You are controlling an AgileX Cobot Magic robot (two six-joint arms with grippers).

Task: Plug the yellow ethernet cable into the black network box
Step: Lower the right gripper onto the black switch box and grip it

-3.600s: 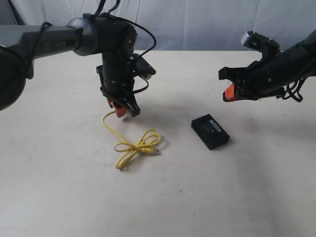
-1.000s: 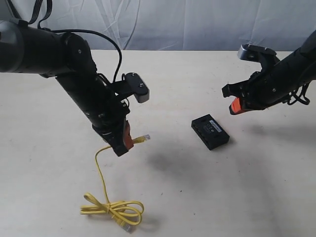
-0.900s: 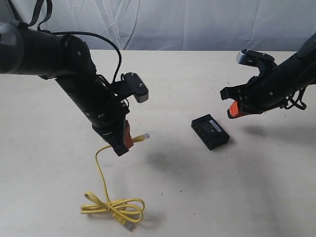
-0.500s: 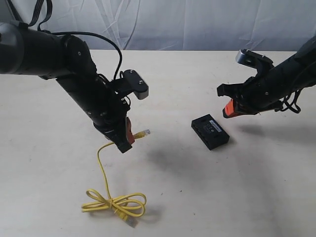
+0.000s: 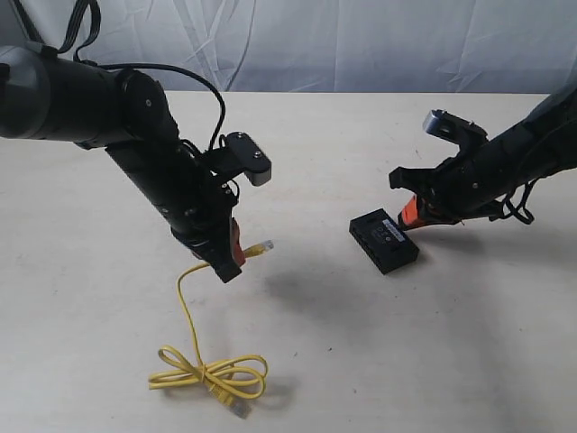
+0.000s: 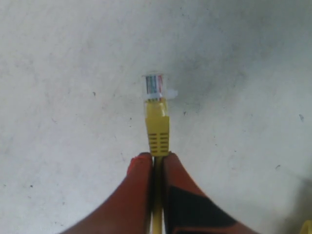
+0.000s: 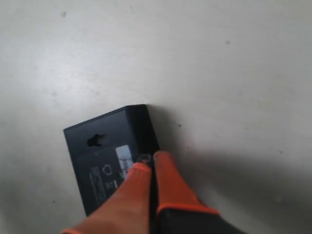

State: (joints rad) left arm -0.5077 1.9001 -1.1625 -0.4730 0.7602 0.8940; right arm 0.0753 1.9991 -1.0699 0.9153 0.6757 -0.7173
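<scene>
Pale table; left pincer tight on yellow ethernet cable, right pincer closed.

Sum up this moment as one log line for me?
left fingers: shut on yellow ethernet cable, plug raised | right fingers: shut, empty, at black network box edge | cable: not plugged in

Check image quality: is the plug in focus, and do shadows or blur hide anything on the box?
Left wrist view: the plug of the yellow ethernet cable is sharp, evenly lit. Right wrist view: the black network box is soft, its label unreadable, a shadow beside it. Exterior view: diffuse light, faint shadows, no glare.
</scene>
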